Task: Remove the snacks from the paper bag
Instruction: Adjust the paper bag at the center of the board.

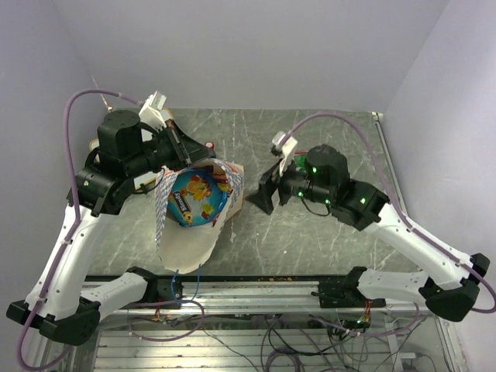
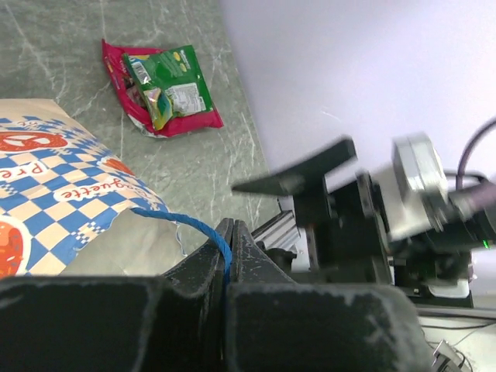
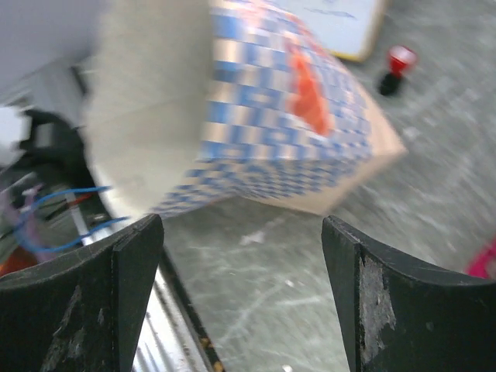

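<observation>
On the left, the left gripper [image 1: 184, 153] had its fingers pressed tight together. They were pinching the thin blue cord [image 2: 192, 225] of the paper bag [image 1: 186, 246]. The cord held that side of the bag up off the table [image 1: 310, 240].

In the middle, the bag was tipped so the top camera could look into it. A blue and yellow packet [image 1: 194, 198] showed inside, it seemed. That snack was not out yet.

Two snacks were already out. A red packet [image 2: 124, 66] lay flat on the table past the bag, and a green packet [image 2: 172, 84] lay on top of it. A small bottle [image 3: 395, 66] with a red cap stood on the far side of the bag.

On the right, the right gripper [image 1: 267, 192] was just beside the bag. Its fingers were spread wide apart and held nothing.

The job at this point looked like reaching in for the packet. To do it well, the left fingers should hold the cord tight, so the mouth does not flop shut. The right gripper should go in with its fingers wide and not bump the paper wall. It should pinch only the edge of the packet, not the bag. Then it should pull slowly, so the bag does not slide along with it. The packet could go down near the other two.
</observation>
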Robot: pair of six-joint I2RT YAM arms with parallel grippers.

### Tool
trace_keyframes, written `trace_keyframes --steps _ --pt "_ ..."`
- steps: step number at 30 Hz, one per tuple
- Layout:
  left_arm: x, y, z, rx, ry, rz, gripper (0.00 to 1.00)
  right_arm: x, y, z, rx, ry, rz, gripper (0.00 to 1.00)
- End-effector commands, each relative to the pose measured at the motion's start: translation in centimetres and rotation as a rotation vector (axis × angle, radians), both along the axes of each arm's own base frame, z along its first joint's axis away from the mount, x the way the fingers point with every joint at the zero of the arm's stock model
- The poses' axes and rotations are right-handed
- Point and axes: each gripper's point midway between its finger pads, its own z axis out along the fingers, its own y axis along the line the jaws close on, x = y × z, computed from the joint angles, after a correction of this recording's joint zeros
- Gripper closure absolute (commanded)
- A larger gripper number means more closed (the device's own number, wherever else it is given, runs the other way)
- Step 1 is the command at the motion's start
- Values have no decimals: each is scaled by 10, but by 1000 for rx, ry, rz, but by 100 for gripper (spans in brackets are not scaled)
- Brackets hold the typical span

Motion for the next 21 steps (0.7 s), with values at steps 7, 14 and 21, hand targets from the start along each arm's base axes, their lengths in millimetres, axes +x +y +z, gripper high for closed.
trace_keyframes --steps 7,14,21 --pt "-13 4 27 -140 34 54 93 -125 115 9 63 -161 381 19" --pt "-22 1 42 -236 3 24 93 -104 170 -38 -108 -114 -125 51" --pt "-38 2 43 -236 -16 -19 93 -76 132 -91 -129 -60 -521 60"
